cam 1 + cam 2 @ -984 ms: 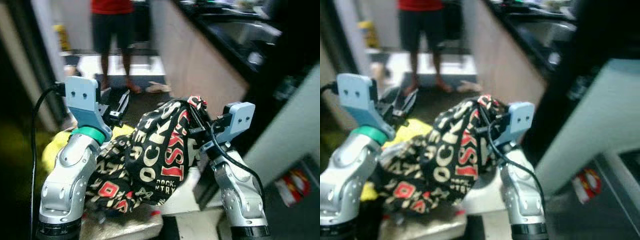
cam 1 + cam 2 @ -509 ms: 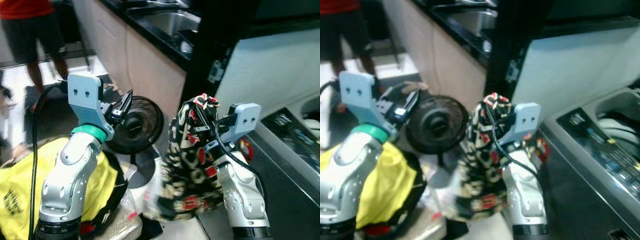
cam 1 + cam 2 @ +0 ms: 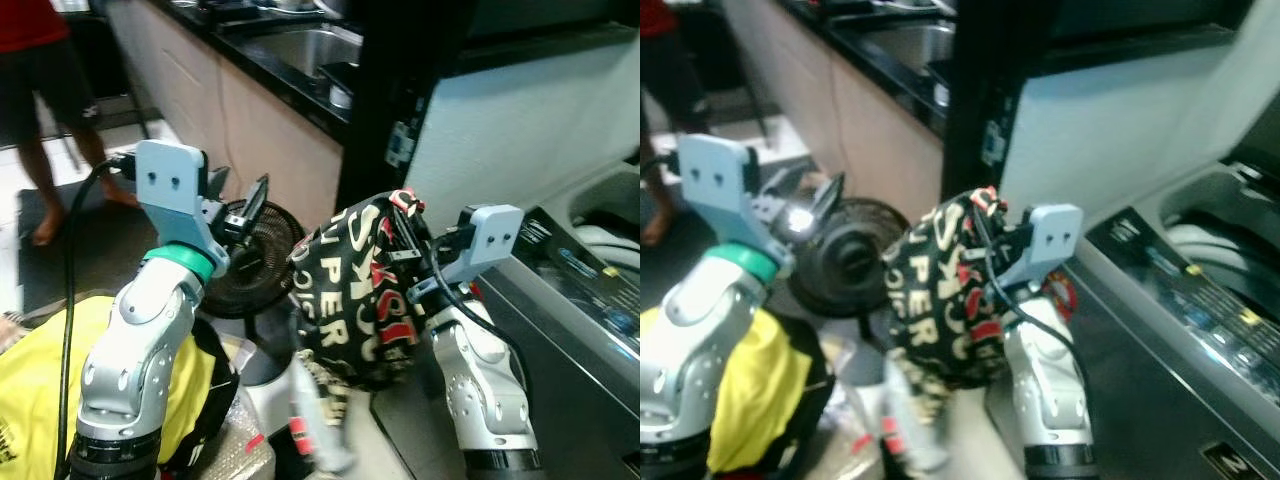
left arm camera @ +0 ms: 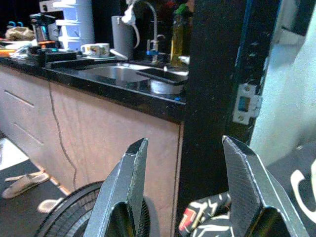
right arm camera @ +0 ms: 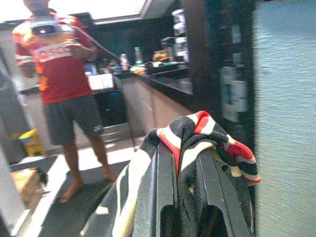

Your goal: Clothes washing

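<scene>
The black printed garment [image 3: 360, 300] is hiding the right gripper's [image 5: 187, 192] fingertips, its lower end blurring.

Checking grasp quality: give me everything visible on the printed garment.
The printed garment is soft black fabric with cream and red lettering, bunched and hanging in folds. The right gripper is shut on its top edge, with cloth draped over both fingers. It hangs in the air beside the black fan, near the washing machine. The lower part is blurred.

Black garment [image 3: 360, 300] with red and cream lettering; yellow cloth [image 3: 40, 370].
</scene>
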You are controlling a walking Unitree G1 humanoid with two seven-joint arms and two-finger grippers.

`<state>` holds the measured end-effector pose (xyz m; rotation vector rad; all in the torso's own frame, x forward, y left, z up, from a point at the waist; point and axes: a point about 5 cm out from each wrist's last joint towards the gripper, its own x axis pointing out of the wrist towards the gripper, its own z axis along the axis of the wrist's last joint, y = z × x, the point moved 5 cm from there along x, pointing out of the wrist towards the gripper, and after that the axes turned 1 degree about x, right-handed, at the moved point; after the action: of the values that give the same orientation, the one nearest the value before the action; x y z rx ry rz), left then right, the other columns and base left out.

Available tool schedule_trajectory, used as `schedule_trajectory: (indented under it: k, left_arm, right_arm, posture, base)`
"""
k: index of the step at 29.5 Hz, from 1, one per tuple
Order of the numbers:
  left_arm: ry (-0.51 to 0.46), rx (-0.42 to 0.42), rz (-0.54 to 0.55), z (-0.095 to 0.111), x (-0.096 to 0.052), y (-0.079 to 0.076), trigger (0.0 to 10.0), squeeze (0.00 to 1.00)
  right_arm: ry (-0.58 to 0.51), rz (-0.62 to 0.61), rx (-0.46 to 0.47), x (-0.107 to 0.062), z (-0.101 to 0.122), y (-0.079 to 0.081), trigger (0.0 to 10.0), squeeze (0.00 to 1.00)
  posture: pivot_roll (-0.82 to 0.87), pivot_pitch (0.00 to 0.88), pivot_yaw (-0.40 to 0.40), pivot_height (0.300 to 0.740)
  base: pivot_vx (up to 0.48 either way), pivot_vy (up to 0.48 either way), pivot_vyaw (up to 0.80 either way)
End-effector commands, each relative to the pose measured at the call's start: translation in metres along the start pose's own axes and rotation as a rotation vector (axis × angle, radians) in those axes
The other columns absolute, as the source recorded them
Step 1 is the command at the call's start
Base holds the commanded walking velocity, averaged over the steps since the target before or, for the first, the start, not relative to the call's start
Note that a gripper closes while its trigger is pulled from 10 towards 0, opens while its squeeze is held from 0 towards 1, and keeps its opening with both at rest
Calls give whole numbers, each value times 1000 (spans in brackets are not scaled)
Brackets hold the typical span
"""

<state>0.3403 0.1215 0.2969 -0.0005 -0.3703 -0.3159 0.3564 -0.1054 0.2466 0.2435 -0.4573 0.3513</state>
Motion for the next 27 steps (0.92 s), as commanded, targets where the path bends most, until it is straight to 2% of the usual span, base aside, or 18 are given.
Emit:
schedule_trajectory:
  k: [1, 20, 23, 27]
  left_arm:
    - [7, 4, -2, 0, -1, -1, 10000, 0]
    - [17, 7, -8, -1, 0, -1, 10000, 0]
    - [18, 7, -8, -1, 0, -1, 10000, 0]
    - [21, 7, -7, -1, -1, -1, 10000, 0]
  right_arm:
    - [-29, -1, 8, 2, 5, 1, 10000, 0]
    - [-32, -14, 12, 2, 4, 0, 10000, 0]
    - [-26, -26, 19, 3, 3, -2, 10000, 0]
    - [-26, -38, 36, 3, 3, -4, 10000, 0]
  posture:
    - [71, 0, 9, 740]
    - [71, 0, 13, 740]
    - [72, 0, 13, 740]
    - [72, 0, 13, 740]
  base:
    - [0, 0, -800]
    - [0, 0, -800]
    - [0, 0, 0]
    - [0, 0, -800]
